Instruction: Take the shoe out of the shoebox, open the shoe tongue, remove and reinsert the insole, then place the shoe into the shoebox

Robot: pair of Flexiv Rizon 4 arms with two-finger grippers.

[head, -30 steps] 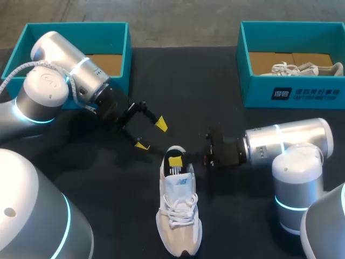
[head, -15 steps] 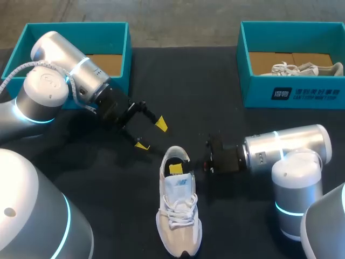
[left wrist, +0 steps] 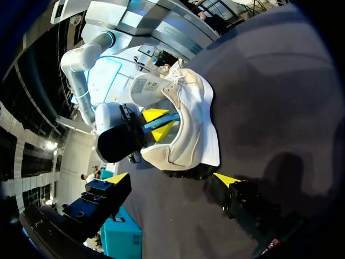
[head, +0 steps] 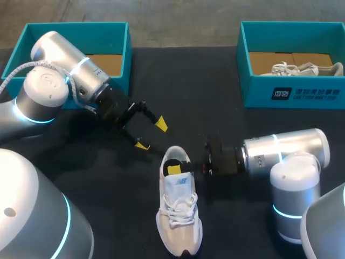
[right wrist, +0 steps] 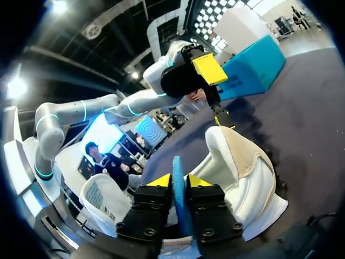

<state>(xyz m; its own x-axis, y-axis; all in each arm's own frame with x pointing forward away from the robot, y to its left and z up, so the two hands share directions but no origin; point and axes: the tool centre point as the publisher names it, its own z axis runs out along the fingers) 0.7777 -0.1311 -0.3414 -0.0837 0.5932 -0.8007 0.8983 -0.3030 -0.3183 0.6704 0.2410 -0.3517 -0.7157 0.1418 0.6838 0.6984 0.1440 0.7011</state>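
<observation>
A white sneaker (head: 179, 216) lies on the dark table (head: 194, 91), toe toward the front edge. My right gripper (head: 173, 169) reaches from the right into the heel opening. In the right wrist view its fingertips (right wrist: 159, 181) press on both sides of a thin blue insole (right wrist: 178, 197) that stands on edge inside the shoe (right wrist: 242, 167). My left gripper (head: 151, 135) hangs open just behind and left of the heel, touching nothing. In the left wrist view the shoe (left wrist: 194, 118) lies ahead of the open left gripper (left wrist: 172, 179), with the right gripper (left wrist: 157, 121) in its opening.
A teal shoebox (head: 125, 51) stands at the back left, its cardboard floor showing. A second teal shoebox (head: 291, 94) at the back right holds another white shoe (head: 302, 68). Both arms' bulky links flank the sneaker.
My right gripper has sunk a little deeper into the heel opening with the insole, and its arm has shifted slightly toward the front. The left arm and the shoe have not moved.
</observation>
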